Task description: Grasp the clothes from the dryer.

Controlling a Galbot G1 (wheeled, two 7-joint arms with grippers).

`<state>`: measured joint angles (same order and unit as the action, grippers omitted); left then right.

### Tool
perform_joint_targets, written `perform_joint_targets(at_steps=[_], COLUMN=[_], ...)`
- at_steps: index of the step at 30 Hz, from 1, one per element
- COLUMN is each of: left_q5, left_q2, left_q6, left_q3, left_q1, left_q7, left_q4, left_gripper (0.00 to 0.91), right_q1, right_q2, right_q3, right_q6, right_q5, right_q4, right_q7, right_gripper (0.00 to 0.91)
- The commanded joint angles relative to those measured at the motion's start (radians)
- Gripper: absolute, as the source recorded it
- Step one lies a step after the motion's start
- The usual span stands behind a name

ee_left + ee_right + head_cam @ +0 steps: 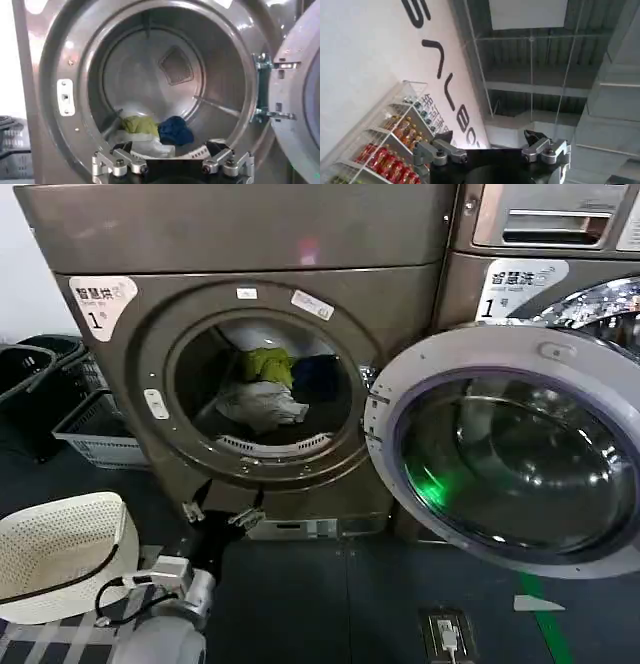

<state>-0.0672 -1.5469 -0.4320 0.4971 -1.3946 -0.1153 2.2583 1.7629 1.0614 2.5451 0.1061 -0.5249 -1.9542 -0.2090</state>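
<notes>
Nearest the head camera, the left arm reaches forward from the bottom edge, and its left gripper point(222, 514) hangs low before the large bronze-grey front-loading dryer point(120, 384), fingers spread and empty. A cream perforated plastic basket point(60, 549) sits on the floor to its left; the silver-rimmed glass door point(515, 444) stands swung open to the right. Inside the drum lies the small heap of soft clothes point(270, 389): yellow-green, pale grey-white, dark navy.

From the left wrist, the open fingers point(117, 162) frame the porthole, the clothes point(150, 132) resting on the drum floor beyond, untouched.

From the right wrist, the right gripper point(492, 150) points up toward a ceiling, fingers apart and empty, beside a shelf of red bottles point(390, 150).
</notes>
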Motion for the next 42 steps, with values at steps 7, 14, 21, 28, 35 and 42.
perform_joint_targets(at_steps=[7,14,21,28,35,42], left_q5=[0.000,0.000,0.001,0.002,0.002,0.000], left_q2=[0.001,0.001,0.003,0.006,0.005,0.003], left_q6=[0.000,0.001,-0.001,-0.001,-0.001,0.001], left_q3=[-0.001,-0.001,-0.002,0.000,0.000,-0.002], left_q1=[-0.003,-0.004,-0.002,-0.003,-0.002,-0.001], left_q7=[-0.001,-0.001,-0.002,-0.001,-0.002,-0.003], left_q4=[0.001,0.002,0.004,0.005,0.005,-0.002], left_gripper=[0.907,0.907,0.907,0.907,0.907,0.907], right_q1=[0.000,0.001,0.000,-0.002,-0.002,-0.003], right_q2=[0.001,0.000,0.001,-0.002,-0.001,0.001], right_q3=[0.000,0.003,0.000,-0.003,-0.002,-0.002], right_q6=[-0.002,-0.002,-0.002,-0.002,-0.003,-0.004], right_q5=[-0.001,-0.002,-0.003,-0.003,-0.003,-0.003], right_q4=[-0.001,0.001,0.000,-0.001,-0.002,0.001], right_q7=[-0.001,-0.001,-0.001,0.000,0.000,-0.001], right_gripper=[0.907,0.907,0.907,0.907,0.907,0.907])
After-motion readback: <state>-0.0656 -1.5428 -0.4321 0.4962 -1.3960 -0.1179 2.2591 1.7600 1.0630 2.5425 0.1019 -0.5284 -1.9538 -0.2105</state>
